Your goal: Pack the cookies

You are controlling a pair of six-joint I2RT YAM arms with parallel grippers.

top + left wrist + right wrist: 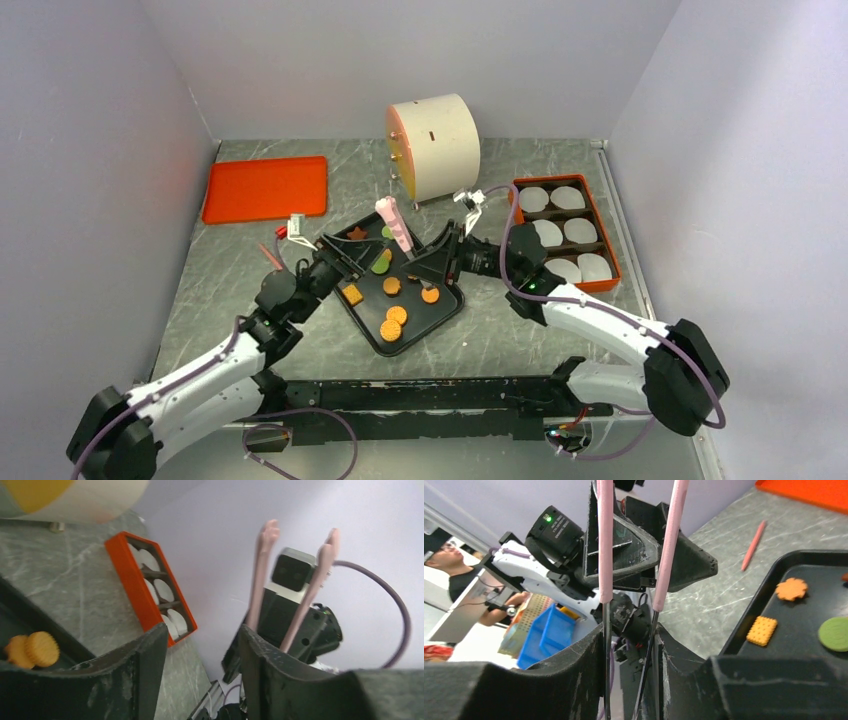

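Both arms reached from the near edge and met over the table's centre. The right gripper (629, 640) was closed on the bare metal shanks of the pink tongs (605, 540), its fingers bracketing both legs. The tongs' arms stood slightly apart and nearly parallel, with nothing between their tips. The left gripper (202, 635) faced it with jaws spread and empty, close beside the tongs. Whether it touched them could not be told, but it was probably placed to steady or re-grip them. The tongs' long axis ran upward and toward the far-left corner with the tips raised away from the tray, so they would likely need turning downward before any pick. Beneath them the cookies (392, 286) lay flat and scattered in the black tray (424, 326), whose long axis ran from far-left to near-right. The square cookie (352, 294) sat by the tray's left rim. Further off, the orange box (598, 288) of white paper liners (580, 230) lay along the right edge, presumably the destination, with no cookie visible in it.
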